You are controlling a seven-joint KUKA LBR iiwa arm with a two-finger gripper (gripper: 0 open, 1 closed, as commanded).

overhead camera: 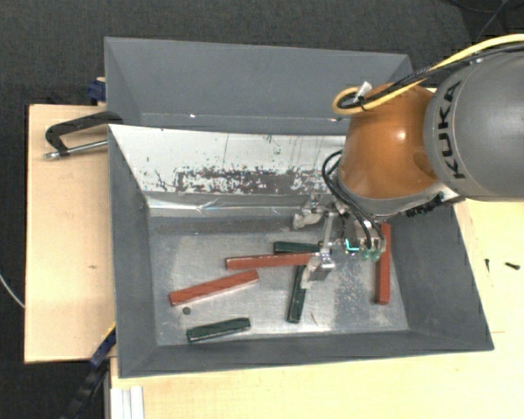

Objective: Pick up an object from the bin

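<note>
Hanging the hand point(323, 260) low over a dark green flat stick point(295, 299) near the grey metal bin's point(129, 260) middle; spread or pinching, cannot tell; not lifting anything yet.

The pincer point(321, 260) hangs over the upper end of a dark green bar point(294, 304) near the middle of the grey bin point(244, 85).

far out above and to the left of the claw point(320, 267) there is a dark, rough floor point(244, 7) like a carpet, with black cords point(461, 3) lying on it high above the claw and to the right, and a thin white cord point(0, 278) far off to its left.
</note>
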